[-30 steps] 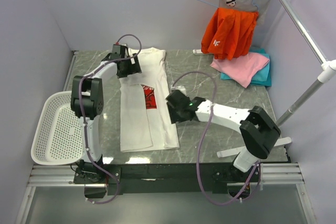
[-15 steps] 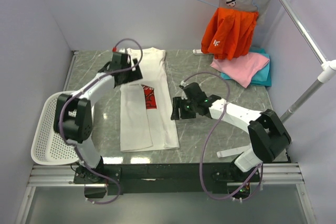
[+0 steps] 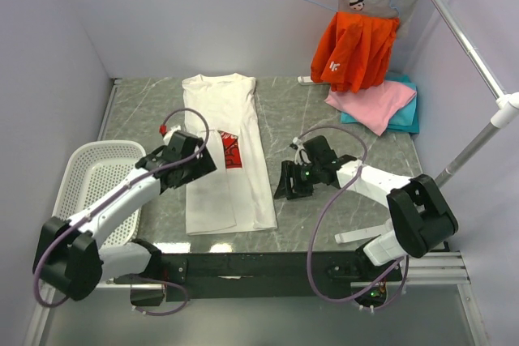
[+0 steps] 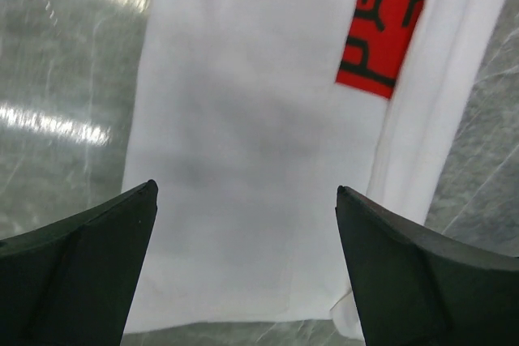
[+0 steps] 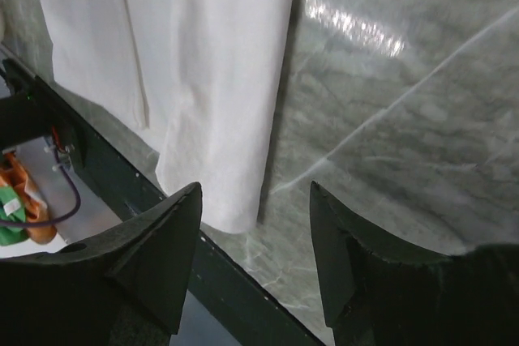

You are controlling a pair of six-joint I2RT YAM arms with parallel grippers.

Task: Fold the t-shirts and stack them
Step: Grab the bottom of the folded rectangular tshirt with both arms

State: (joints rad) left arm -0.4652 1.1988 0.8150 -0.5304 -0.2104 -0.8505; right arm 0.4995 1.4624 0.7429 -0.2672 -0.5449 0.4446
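The table [image 3: 300, 111] carries the white t-shirt [image 3: 223, 176] left of centre, already narrowed into a long strip. Its long axis runs from the near edge to the far edge: neck end far, hem near, red print [image 3: 230, 150] face up. The cloth is judged light, limp and prone to slide on the smooth top. Pinch all layers at the two hem corners. The pink t-shirt [image 3: 375, 104] and teal t-shirt [image 3: 409, 115] lie stacked at far right. The left gripper [image 4: 245, 192] hovers above the strip, jaws spread, empty. The right gripper [image 5: 255, 192] stands just beside the hem's right edge, jaws apart, empty.
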